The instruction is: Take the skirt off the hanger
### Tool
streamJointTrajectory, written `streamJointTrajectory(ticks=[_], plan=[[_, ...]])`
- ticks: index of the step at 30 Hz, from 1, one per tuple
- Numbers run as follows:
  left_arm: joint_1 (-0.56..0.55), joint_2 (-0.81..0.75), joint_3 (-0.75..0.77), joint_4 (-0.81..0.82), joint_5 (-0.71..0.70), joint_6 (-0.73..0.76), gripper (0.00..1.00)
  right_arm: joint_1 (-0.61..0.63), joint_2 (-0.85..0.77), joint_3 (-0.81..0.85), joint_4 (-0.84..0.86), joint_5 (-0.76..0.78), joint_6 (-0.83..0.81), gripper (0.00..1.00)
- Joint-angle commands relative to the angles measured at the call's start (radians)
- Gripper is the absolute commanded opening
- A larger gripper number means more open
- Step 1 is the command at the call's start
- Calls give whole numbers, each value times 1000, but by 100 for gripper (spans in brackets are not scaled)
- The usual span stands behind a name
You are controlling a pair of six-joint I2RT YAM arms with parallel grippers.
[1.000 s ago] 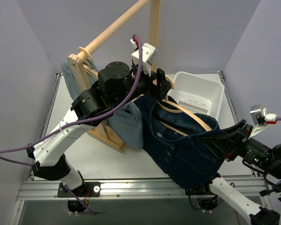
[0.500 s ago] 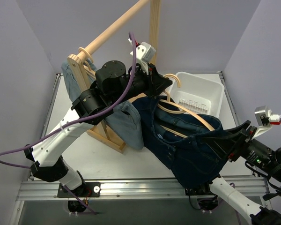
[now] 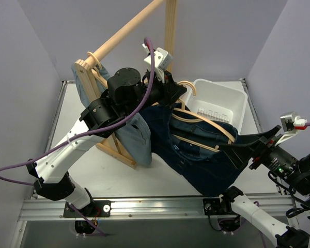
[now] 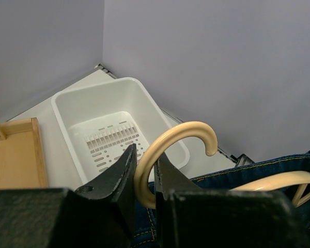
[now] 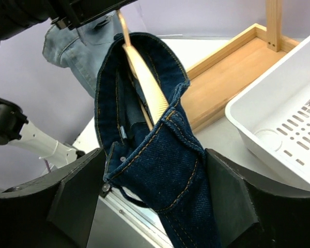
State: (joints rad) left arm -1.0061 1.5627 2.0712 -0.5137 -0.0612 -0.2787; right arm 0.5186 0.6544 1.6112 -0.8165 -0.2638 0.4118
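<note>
The dark blue denim skirt (image 3: 196, 157) hangs on a pale wooden hanger (image 3: 209, 124) held tilted over the table. My left gripper (image 3: 176, 93) is shut on the hanger's curved hook (image 4: 181, 137), which sticks up between its fingers (image 4: 125, 168). My right gripper (image 3: 244, 152) is open. Its jaws stand wide on either side of the skirt's waistband (image 5: 165, 170) without clamping it. In the right wrist view the hanger's shoulder bar (image 5: 144, 77) runs inside the waistband.
A white slotted basket (image 3: 235, 98) sits at the back right. The wooden garment rack (image 3: 125, 31) with its base (image 5: 230, 72) stands at the back left. Light blue denim garments (image 3: 137, 137) hang from it beside the skirt.
My left gripper has shut on the hanger's hook. My right gripper has opened off the skirt's waistband, and the skirt has swung slightly left.
</note>
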Motion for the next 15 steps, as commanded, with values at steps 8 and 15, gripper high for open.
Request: streamJointTrajectory(ticks=[8, 15], plan=[[8, -32, 0, 84, -75, 19, 2, 6, 14, 36, 80, 86, 2, 28], [8, -44, -23, 96, -121, 53, 2, 8, -19, 38, 31, 156, 19, 0]])
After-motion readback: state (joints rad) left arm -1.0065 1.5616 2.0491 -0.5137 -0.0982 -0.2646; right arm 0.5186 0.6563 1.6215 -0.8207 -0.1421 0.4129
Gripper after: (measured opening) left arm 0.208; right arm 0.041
